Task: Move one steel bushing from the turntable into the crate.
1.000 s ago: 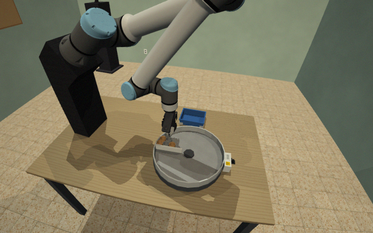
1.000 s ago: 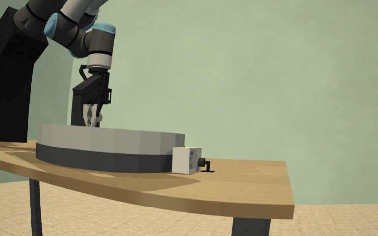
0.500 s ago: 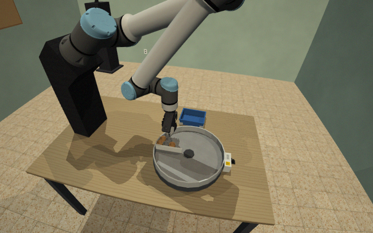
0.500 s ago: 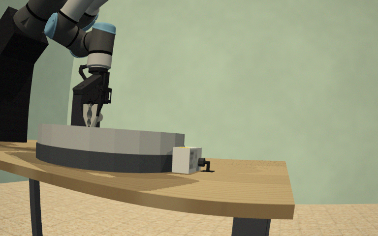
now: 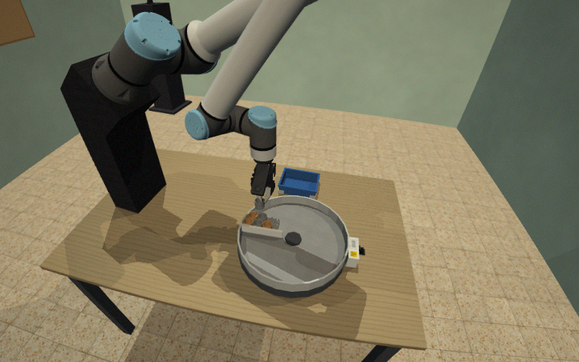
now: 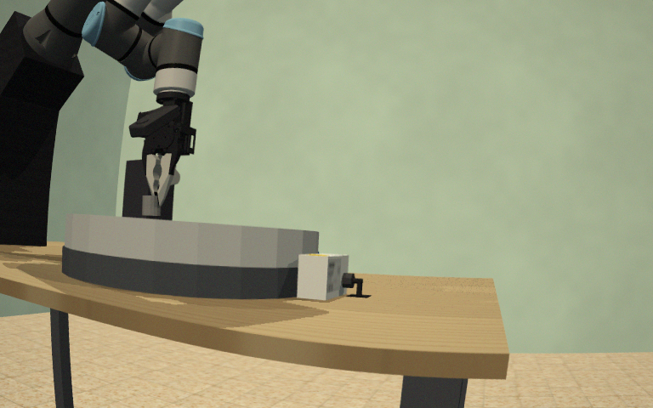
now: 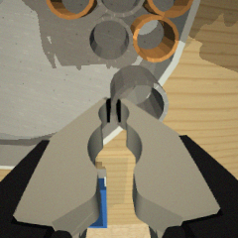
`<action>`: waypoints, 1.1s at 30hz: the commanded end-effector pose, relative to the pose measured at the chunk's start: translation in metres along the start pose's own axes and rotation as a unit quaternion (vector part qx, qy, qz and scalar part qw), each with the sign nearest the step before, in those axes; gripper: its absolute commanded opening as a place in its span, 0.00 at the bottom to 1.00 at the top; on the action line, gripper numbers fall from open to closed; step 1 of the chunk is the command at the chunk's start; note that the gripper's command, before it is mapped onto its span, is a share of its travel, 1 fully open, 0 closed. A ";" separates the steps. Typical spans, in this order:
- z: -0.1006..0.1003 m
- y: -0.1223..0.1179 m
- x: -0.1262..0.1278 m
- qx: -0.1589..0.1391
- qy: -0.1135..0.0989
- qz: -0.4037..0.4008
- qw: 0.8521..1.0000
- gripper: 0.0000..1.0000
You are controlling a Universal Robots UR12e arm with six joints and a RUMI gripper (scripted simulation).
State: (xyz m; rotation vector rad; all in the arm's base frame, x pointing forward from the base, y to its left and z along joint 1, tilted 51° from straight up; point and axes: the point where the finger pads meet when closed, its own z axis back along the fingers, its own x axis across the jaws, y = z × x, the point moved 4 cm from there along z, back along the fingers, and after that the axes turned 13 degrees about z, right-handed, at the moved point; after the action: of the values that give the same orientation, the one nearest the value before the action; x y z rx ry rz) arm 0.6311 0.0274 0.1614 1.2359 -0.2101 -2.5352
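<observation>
Evidently, the step in hand was the carry stage, judged just after the pick. The gripper (image 5: 265, 198) (image 6: 156, 194) (image 7: 113, 99) was narrow, its two tips nearly together and pinching what looked like the thin wall of one steel bushing (image 5: 259, 204) (image 6: 150, 206) (image 7: 130, 79). The sleeve hung off to one side of the tips rather than centred between them. The exterior view showed it above the near rim line of the turntable (image 5: 294, 281) (image 6: 192, 242) (image 7: 30, 101); the top view placed it by the far left part of the rim.

Remaining on the turntable, near the fence (image 5: 261, 231), were two other steel bushings (image 5: 261, 216) (image 7: 109, 54) and three copper-coloured bushings (image 5: 266, 224) (image 7: 154, 55), grouped close together.

The crate (image 5: 298, 191) (image 7: 103, 203) stood on the bench (image 5: 375, 299) (image 6: 433, 326) (image 7: 203, 94), beyond the turntable and to the right of the gripper. No bushing was visible in it from above.

Next move, as judged: keep the grip closed, gain enough height to clear the rim, travel right and slightly far, then lower over the crate and release.

Risk noted: a one-wall pinch could have let the sleeve swivel or slip if it knocked the turntable rim or crate wall.
</observation>
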 end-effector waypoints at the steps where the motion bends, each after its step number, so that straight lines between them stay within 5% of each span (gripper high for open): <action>1: 0.017 -0.001 0.004 -0.004 -0.005 -0.001 1.000 0.00; 33: 0.019 -0.001 0.003 -0.004 -0.004 0.000 1.000 0.00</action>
State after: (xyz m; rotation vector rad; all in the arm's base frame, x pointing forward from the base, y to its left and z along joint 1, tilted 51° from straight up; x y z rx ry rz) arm 0.6156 0.0276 0.1713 1.2241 -0.2018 -2.5391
